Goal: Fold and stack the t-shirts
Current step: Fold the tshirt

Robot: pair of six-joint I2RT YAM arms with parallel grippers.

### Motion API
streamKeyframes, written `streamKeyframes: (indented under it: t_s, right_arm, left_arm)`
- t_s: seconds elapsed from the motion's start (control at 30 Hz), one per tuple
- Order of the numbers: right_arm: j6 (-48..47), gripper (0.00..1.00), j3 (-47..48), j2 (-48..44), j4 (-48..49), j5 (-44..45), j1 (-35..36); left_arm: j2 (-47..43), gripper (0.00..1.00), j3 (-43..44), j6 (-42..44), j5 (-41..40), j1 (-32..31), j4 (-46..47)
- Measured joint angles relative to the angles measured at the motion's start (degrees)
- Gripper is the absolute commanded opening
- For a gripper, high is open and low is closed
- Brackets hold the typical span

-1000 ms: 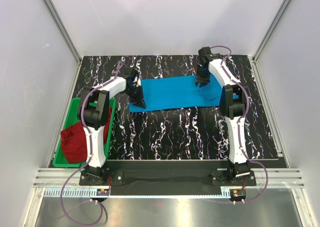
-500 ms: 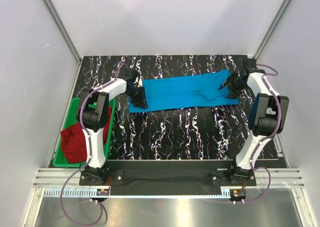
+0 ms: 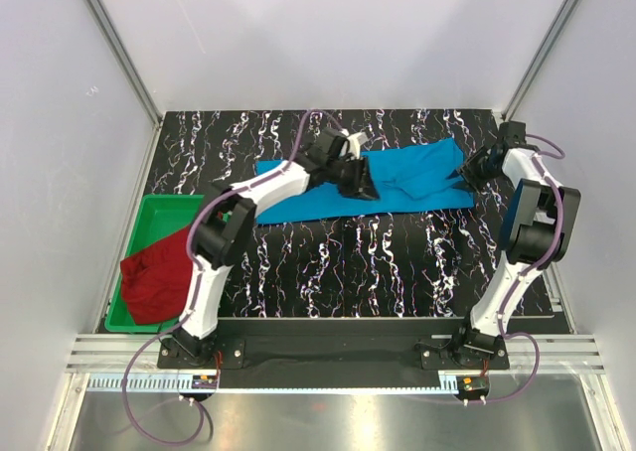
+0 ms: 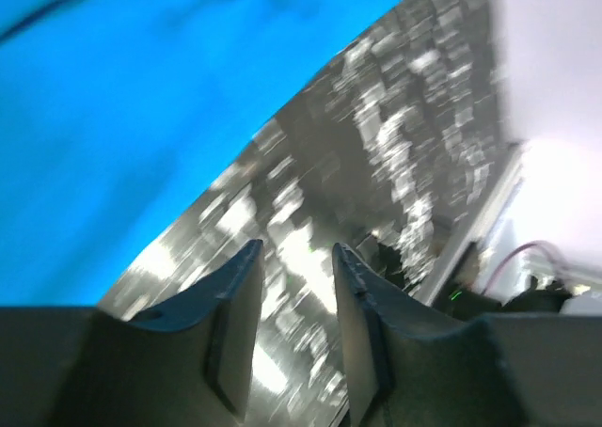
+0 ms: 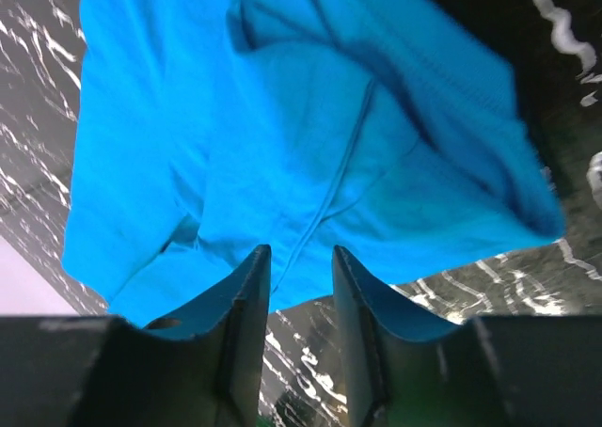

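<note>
the sky-blue t-shirt (image 3: 412, 188) is seen laid lengthwise on the far half of the table (image 3: 348, 262), flat toward its left end and bunched into loose folds toward its right. the dark red t-shirt (image 3: 154, 277) is seen heaped in the green bin (image 3: 169, 211) at the left, clear of the near rim. the left gripper (image 3: 358, 181) is positioned over the middle of the blue cloth; in the blurred left wrist view its jaws are shown apart, with only table between them. the right gripper (image 3: 477, 168) is placed at the shirt's right edge, its jaws likewise parted and nothing pinched. trouble is most to be expected at the bunched right end: several layers, or only the top one, could be caught there, and the fold would then be drawn askew. if the left gripper is lowered mid-cloth, the flat part could be dragged and wrinkled. thin fabric may also be missed altogether against the table. later, the bin could be tugged along if the red shirt is snagged on its rim.
</note>
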Motion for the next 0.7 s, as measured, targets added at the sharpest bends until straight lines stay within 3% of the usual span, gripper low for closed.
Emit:
streamKeyframes:
  t_s: [0.1,0.3,0.37,0.5,0.7]
  right_arm:
    - [-0.24,0.35,0.00,0.35,1.05,0.35,-0.96]
    - [-0.63,0.30,-1.20,2.86,2.99,1.53,-2.03]
    - [-0.85,0.30,-2.40,3.34,3.04,2.14,-2.03]
    - [-0.98,0.30,-5.11,3.89,2.89,2.43,-2.03]
    - [1.05,0.32,-13.38,-1.33,5.09,0.55,-2.19]
  left_arm:
    - [3.63,0.39,3.23,-4.02,0.00,-1.40,4.42]
    - [8.83,0.37,4.28,-8.02,-1.92,1.14,3.13]
    - [9.35,0.39,3.04,-8.66,-2.23,2.27,2.73]
    - [8.94,0.53,0.76,-8.15,-2.62,3.61,2.16]
    - [3.78,0.56,-2.95,-9.22,-0.61,1.31,5.25]
